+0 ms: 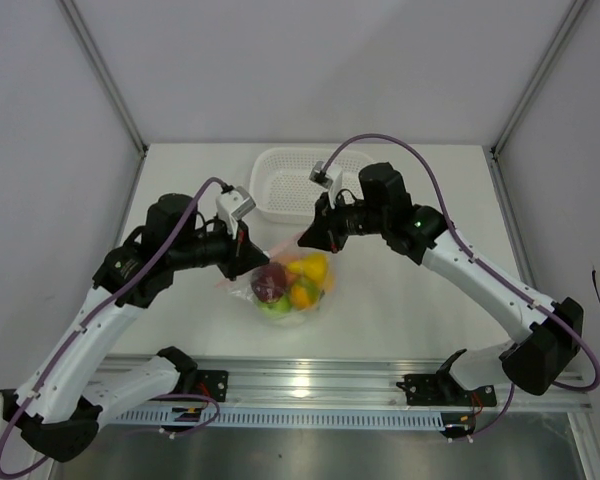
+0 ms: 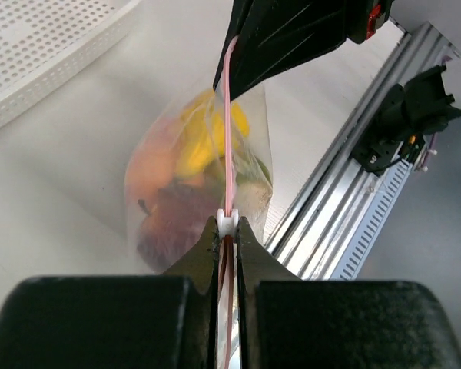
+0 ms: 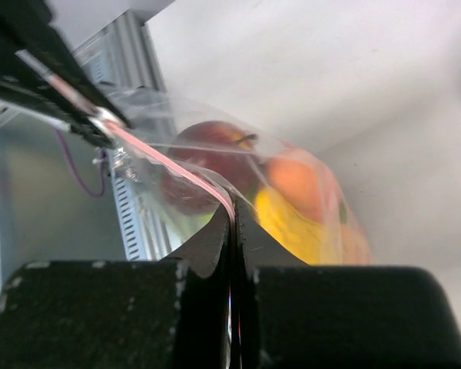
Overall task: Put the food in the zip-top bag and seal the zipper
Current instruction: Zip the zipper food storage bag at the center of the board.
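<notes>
The clear zip-top bag (image 1: 290, 285) hangs between my two grippers over the table, with the toy food inside: a dark red apple (image 1: 269, 281), yellow-orange pieces (image 1: 308, 270) and a green apple (image 1: 275, 305). My left gripper (image 1: 248, 250) is shut on the white slider of the pink zipper strip (image 2: 228, 146). My right gripper (image 1: 310, 237) is shut on the other end of the strip (image 3: 177, 171). In the right wrist view the red apple (image 3: 203, 165) and an orange fruit (image 3: 296, 181) show through the bag.
A white perforated basket (image 1: 280, 185) stands at the back of the table, just behind the grippers. An aluminium rail (image 1: 310, 385) runs along the near edge. White walls enclose the table on both sides.
</notes>
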You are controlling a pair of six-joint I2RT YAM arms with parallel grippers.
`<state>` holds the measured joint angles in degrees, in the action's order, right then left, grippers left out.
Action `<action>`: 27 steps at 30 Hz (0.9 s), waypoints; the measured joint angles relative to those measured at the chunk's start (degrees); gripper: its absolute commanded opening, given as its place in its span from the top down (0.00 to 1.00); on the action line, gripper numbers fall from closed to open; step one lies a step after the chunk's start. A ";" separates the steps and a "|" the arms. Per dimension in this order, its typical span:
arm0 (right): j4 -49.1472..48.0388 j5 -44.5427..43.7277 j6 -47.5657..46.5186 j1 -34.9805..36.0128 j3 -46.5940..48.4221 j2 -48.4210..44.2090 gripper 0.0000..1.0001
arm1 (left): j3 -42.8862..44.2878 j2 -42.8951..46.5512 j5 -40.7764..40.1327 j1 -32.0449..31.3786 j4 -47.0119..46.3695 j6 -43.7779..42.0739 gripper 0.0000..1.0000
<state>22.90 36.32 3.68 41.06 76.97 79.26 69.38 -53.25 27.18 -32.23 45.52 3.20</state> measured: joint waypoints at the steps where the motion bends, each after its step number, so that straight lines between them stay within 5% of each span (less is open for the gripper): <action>1: -0.55 -1.07 1.11 -0.37 -0.46 -0.11 1.00 | -0.24 0.66 -1.03 -0.02 0.20 0.46 0.96; 27: -1.86 -14.10 9.81 -1.14 -4.00 -1.88 1.00 | -0.52 9.86 -21.55 -0.17 6.80 8.37 1.00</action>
<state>21.04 22.22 13.50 39.92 72.97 77.38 68.86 -43.40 5.63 -32.40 52.31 11.57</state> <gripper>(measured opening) 0.009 0.047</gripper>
